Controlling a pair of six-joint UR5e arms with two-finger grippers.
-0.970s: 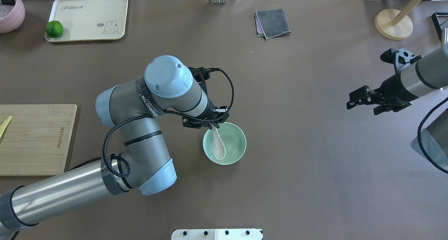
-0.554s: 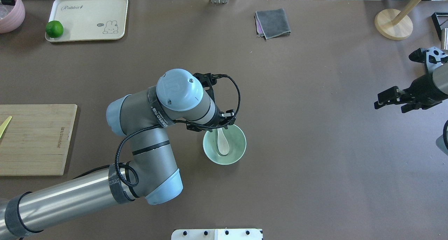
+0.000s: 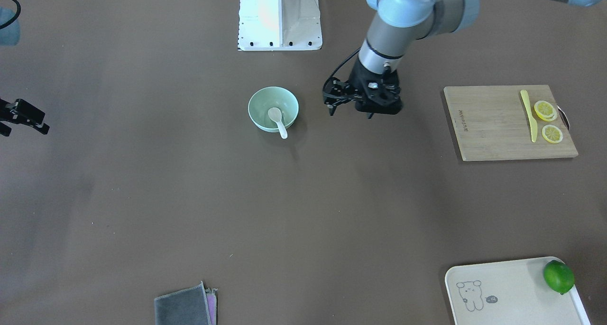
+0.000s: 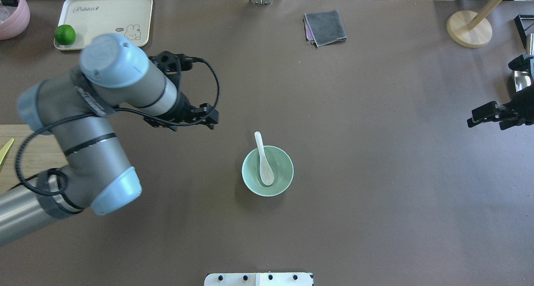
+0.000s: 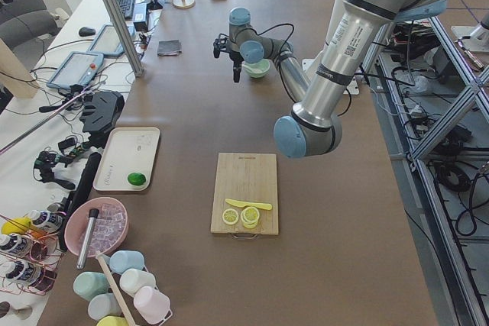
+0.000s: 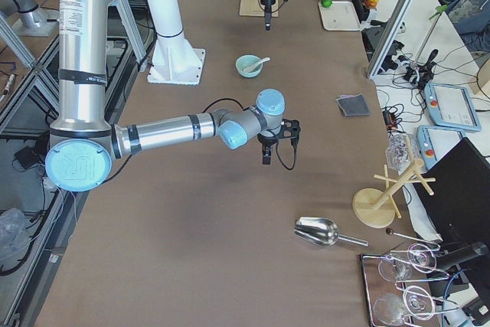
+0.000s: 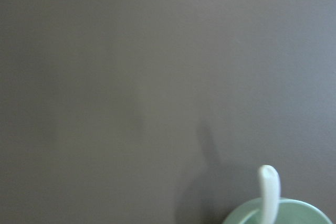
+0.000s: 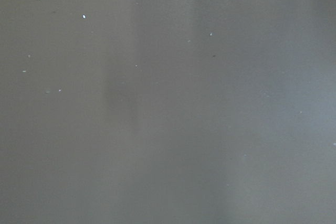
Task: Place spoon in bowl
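placement step seemingly done: small glossy white soup spoon (image 4: 263,160) resting scoop-down inside round pale mint-green bowl (image 4: 282,170), handle leaning over rim. left gripper (image 3: 352,108) spread open, empty, well apart from bowl. next: likely just clearing off, no bumping that handle.

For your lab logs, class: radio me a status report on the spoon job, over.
Left gripper open, empty, apart from bowl. Right gripper open, empty, far off. Spoon in bowl, handle over rim. Nothing in the way.
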